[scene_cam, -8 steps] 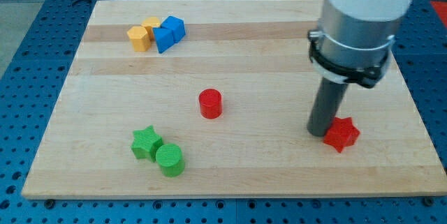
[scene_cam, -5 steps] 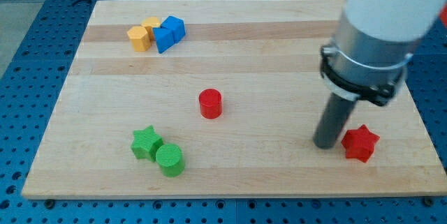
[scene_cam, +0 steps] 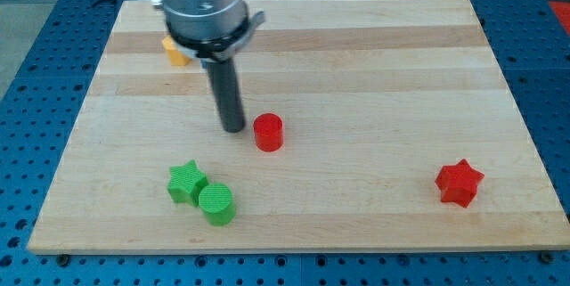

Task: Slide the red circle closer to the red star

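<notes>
The red circle (scene_cam: 268, 132) stands near the middle of the wooden board (scene_cam: 356, 72). The red star (scene_cam: 460, 183) lies far off at the view's lower right. My tip (scene_cam: 233, 128) rests on the board just left of the red circle, with a small gap between them. The rod rises from there toward the view's top left.
A green star (scene_cam: 185, 182) and a green circle (scene_cam: 216, 204) touch at the lower left. An orange block (scene_cam: 172, 52) peeks out at the upper left; the arm hides the other blocks that lie there.
The tip pushed the red star slightly right and down, then swept across the board from beside the star to the left of the red circle. The red circle has not moved.
</notes>
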Robot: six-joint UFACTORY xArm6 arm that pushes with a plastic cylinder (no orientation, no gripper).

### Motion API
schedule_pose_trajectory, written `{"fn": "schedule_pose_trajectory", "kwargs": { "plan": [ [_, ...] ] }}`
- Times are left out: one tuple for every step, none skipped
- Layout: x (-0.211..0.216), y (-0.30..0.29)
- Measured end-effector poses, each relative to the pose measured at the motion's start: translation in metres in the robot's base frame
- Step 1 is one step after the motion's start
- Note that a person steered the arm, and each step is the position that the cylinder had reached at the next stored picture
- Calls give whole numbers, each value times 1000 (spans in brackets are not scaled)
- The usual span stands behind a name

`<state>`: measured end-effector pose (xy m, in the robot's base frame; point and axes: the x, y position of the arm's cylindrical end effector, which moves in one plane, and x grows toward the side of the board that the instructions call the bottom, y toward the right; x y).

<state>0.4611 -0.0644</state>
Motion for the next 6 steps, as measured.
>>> {"fn": "schedule_pose_trajectory", "kwargs": {
  "plan": [
    [0, 72],
    [-6, 55],
    [-1, -6],
    [30, -28],
    [44, 2],
    [40, 68]
  ]
}}
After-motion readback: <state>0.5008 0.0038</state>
